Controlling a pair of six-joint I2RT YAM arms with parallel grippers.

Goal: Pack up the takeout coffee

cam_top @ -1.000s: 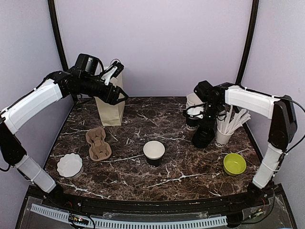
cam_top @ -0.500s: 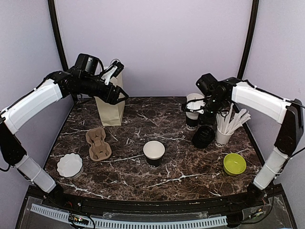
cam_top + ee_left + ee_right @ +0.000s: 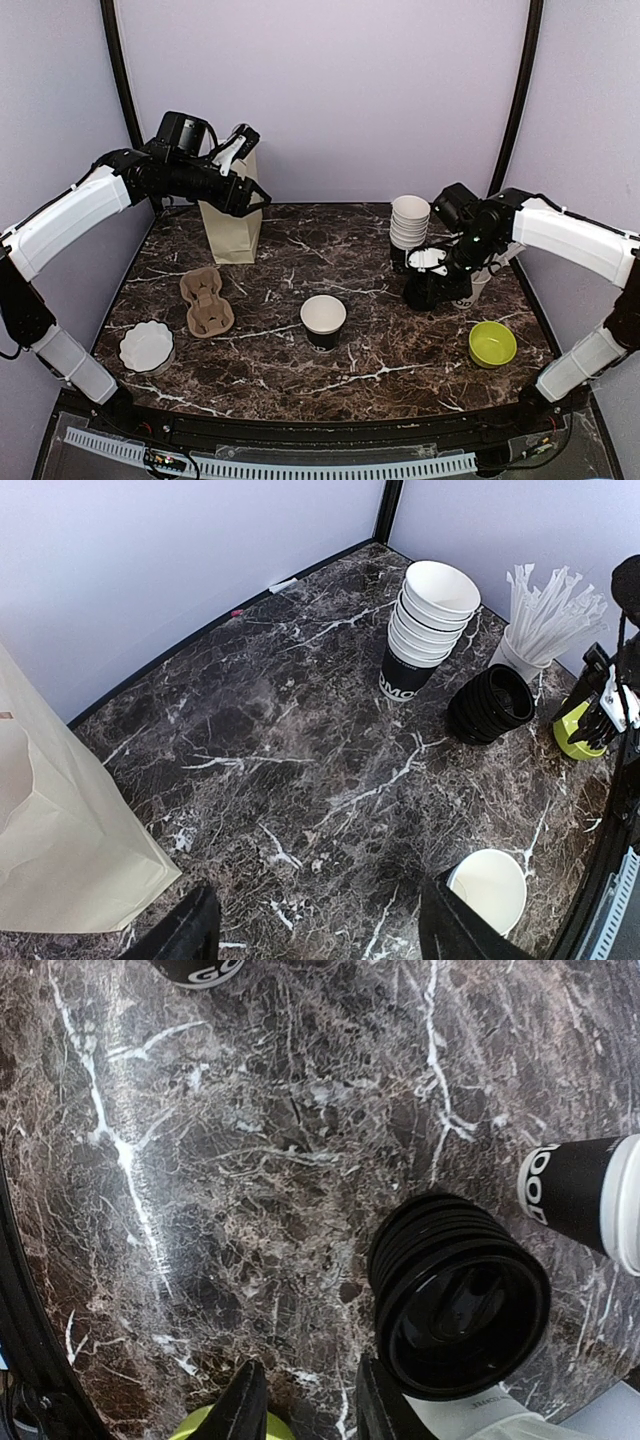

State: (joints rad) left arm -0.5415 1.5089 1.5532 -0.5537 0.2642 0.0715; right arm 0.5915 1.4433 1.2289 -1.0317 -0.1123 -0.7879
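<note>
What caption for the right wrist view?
Right hand open above marble table, beside stack of black lids.

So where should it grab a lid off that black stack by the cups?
Probably by the top lid's rim, coming down from above. The stack of lids sits with its round face up, so only that top edge is free to pinch. I'd come in on the side away from the cup of sticks, which stands close beside it.
</note>
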